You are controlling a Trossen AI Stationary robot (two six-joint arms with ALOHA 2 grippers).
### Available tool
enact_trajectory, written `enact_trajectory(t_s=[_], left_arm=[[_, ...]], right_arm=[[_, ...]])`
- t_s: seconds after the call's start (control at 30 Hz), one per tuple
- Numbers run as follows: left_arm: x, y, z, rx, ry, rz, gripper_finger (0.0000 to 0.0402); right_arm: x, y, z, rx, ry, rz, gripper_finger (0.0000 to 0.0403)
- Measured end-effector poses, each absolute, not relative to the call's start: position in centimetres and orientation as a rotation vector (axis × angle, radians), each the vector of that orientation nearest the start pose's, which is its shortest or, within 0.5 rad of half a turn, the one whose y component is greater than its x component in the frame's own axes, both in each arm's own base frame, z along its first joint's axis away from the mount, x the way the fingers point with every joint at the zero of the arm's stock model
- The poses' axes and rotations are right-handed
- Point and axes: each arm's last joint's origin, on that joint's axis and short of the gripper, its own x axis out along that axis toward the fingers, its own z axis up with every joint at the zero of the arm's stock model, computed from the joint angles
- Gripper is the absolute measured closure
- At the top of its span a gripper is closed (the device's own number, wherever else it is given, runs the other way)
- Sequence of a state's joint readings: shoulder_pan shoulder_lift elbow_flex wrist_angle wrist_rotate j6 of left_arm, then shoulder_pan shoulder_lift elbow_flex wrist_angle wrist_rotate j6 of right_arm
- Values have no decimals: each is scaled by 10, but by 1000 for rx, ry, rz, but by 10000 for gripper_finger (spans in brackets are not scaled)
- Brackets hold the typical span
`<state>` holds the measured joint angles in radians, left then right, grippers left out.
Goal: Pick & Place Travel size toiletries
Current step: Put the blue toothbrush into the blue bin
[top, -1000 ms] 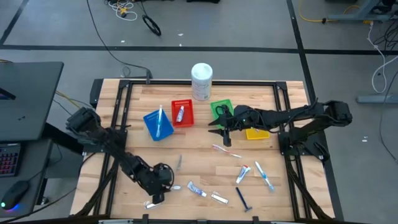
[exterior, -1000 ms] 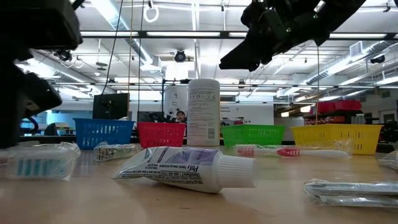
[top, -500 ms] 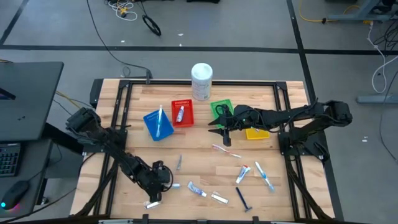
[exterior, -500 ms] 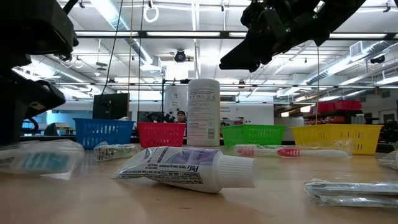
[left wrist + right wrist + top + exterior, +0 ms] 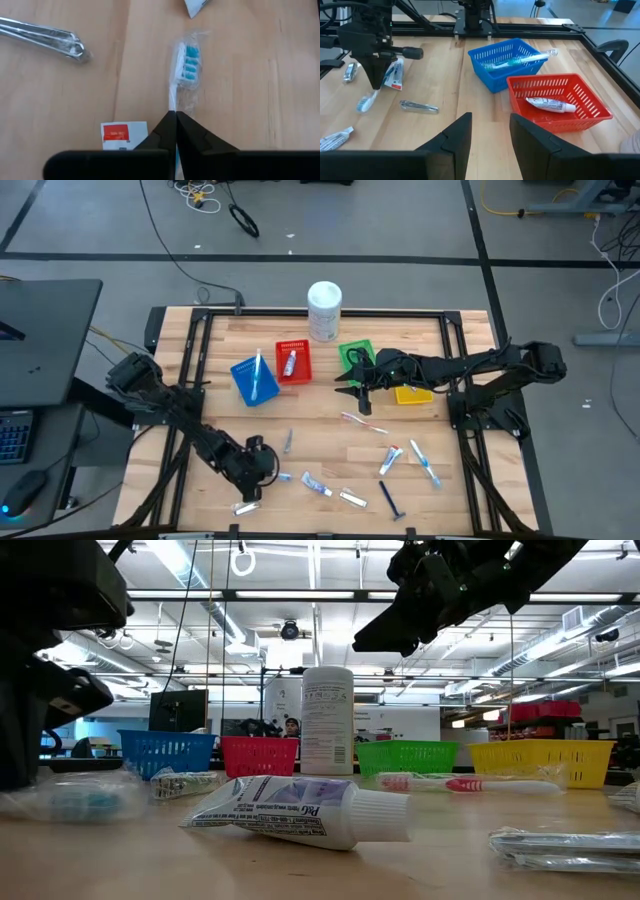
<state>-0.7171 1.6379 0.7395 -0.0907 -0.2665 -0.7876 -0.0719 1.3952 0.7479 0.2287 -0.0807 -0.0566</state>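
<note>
My left gripper point(image 5: 262, 475) is near the table's near left corner, shut on a blue-and-white toothbrush point(image 5: 186, 65) in a clear wrapper. Its bristle head point(image 5: 365, 104) pokes out past the fingertips. My right gripper point(image 5: 352, 390) hangs open above the table's middle, beside the green basket point(image 5: 357, 358), with nothing between its fingers. More toiletries lie flat on the wood: toothpaste tubes point(image 5: 316, 484), a dark razor point(image 5: 392, 500), a pink toothbrush point(image 5: 364, 424) and a silvery packet point(image 5: 47, 37). My left gripper pinches the toothbrush's thin neck point(image 5: 172, 102), just behind the head, between its two fingertips. The fingers slant down from above. The head end lies on the table in front of them. The gripper itself hides the remaining length of the handle.
At the back stand a blue basket point(image 5: 253, 380) with a toothbrush in it, a red basket point(image 5: 293, 362) with a tube, a yellow basket point(image 5: 413, 393) and a white tub point(image 5: 324, 310). A toothpaste tube point(image 5: 124, 135) lies right beside my left fingers.
My left gripper has shut on the toothbrush's neck and rolled slightly without moving away. The toothbrush's head has shifted a little on the table. My right arm has kept still.
</note>
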Motion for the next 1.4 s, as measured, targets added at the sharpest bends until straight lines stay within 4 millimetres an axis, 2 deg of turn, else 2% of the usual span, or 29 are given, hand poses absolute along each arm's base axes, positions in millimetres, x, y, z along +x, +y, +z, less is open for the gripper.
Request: enact_trajectory(t_s=[0.37, 0.57, 0.7, 0.97, 1.1, 1.27, 1.4], left_arm=[[228, -183, 139, -275, 900, 37, 398], [246, -185, 161, -282, 835, 72, 398], [245, -178, 177, -224, 791, 172, 396], [211, -138, 234, -247, 468, 557, 398], [193, -111, 253, -221, 338, 721, 398], [183, -82, 257, -226, 309, 885, 398], [185, -67, 242, -218, 298, 979, 398]], right_arm=[[293, -19, 224, -24, 417, 20, 260], [293, -19, 224, -24, 417, 20, 260], [293, -19, 224, -24, 417, 20, 260], [294, -19, 227, -26, 384, 19, 260], [295, -19, 228, -27, 377, 19, 260], [295, -19, 228, -27, 375, 19, 260], [295, -19, 228, -27, 375, 19, 260]])
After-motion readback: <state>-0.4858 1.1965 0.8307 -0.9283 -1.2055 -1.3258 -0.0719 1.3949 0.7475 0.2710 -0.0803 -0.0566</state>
